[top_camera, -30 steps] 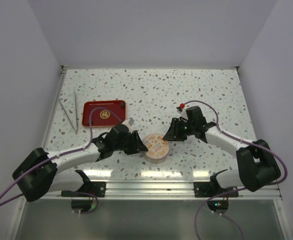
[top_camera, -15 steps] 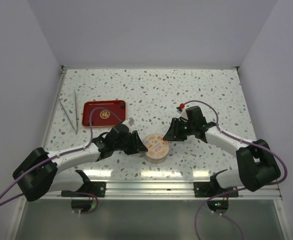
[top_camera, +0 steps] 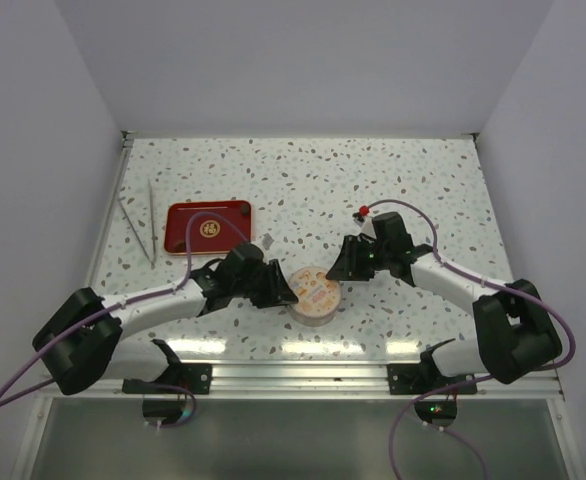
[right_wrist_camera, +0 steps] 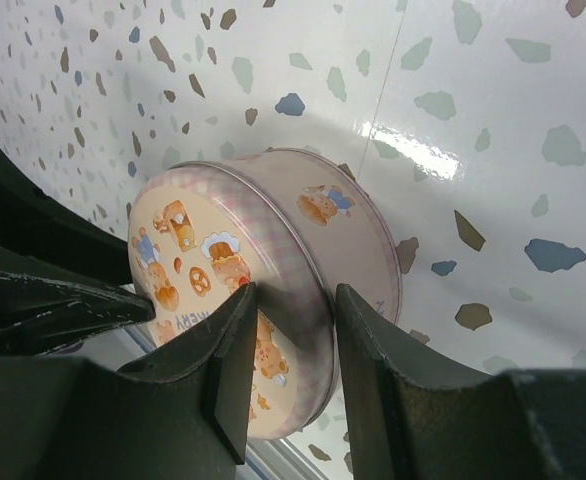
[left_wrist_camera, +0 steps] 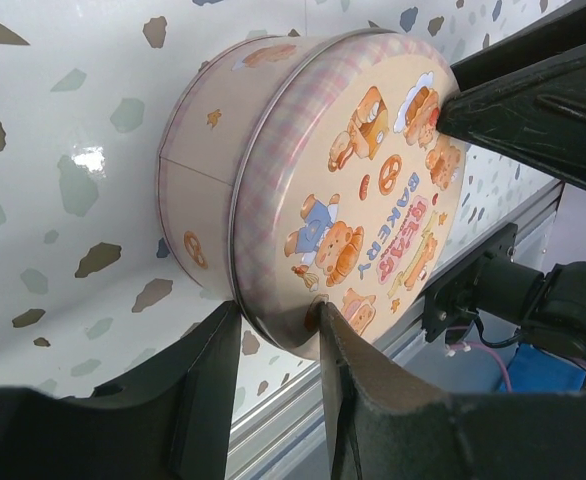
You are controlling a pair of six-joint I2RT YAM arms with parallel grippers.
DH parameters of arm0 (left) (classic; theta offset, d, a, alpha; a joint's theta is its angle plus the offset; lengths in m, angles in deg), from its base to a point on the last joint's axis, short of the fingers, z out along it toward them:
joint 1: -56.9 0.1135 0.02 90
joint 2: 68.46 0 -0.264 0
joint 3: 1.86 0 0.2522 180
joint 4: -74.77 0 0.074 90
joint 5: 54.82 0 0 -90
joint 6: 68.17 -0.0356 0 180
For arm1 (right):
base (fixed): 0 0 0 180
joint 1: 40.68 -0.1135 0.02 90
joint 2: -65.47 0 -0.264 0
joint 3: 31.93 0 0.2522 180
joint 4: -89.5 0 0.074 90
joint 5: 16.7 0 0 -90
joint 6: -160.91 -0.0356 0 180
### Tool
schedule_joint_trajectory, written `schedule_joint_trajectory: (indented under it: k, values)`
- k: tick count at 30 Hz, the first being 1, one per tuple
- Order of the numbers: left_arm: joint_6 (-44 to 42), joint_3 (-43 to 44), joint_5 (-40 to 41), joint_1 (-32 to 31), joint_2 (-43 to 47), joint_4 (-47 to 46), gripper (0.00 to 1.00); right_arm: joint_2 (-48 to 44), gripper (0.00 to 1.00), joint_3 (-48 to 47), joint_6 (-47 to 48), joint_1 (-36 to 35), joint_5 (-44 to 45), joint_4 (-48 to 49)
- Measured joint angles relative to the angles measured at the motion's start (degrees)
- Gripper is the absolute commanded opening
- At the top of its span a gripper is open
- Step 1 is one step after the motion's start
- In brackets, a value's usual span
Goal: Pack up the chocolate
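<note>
A round pink tin point(top_camera: 313, 293) printed with bears stands near the table's front middle, its lid on. In the left wrist view the tin point(left_wrist_camera: 303, 180) takes up the middle of the frame. My left gripper point(left_wrist_camera: 278, 315) is shut on the lid's rim, one finger on the lid's top and the other against the side. From the opposite side my right gripper point(right_wrist_camera: 295, 295) pinches the same lid rim of the tin point(right_wrist_camera: 273, 260). Seen from above, the left gripper point(top_camera: 285, 292) and right gripper point(top_camera: 341, 272) flank the tin. The chocolate is out of view.
A red rectangular tray point(top_camera: 209, 227) lies behind the left arm. Long metal tweezers point(top_camera: 138, 222) rest at the far left beside it. The table's front rail point(top_camera: 303, 372) runs just below the tin.
My left gripper has shifted slightly right against the tin and its jaws have narrowed onto the lid rim. The right arm and the tin have stayed put.
</note>
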Motion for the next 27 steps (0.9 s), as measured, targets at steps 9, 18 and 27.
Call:
schedule_joint_trajectory:
  k: [9, 18, 27]
  values:
    - [-0.8, 3.0, -0.8, 0.0, -3.0, 1.8, 0.16, 0.2, 0.38, 0.2, 1.2, 0.1, 1.6, 1.1]
    - [-2.9, 9.4, -1.7, 1.2, -8.7, 5.2, 0.16, 4.3, 0.38, -4.2, 2.9, 0.9, 4.2, 1.8]
    - [-5.6, 11.8, -1.2, 3.4, -10.2, 6.7, 0.21, 5.1, 0.38, -5.5, 3.3, 0.9, 6.0, 2.6]
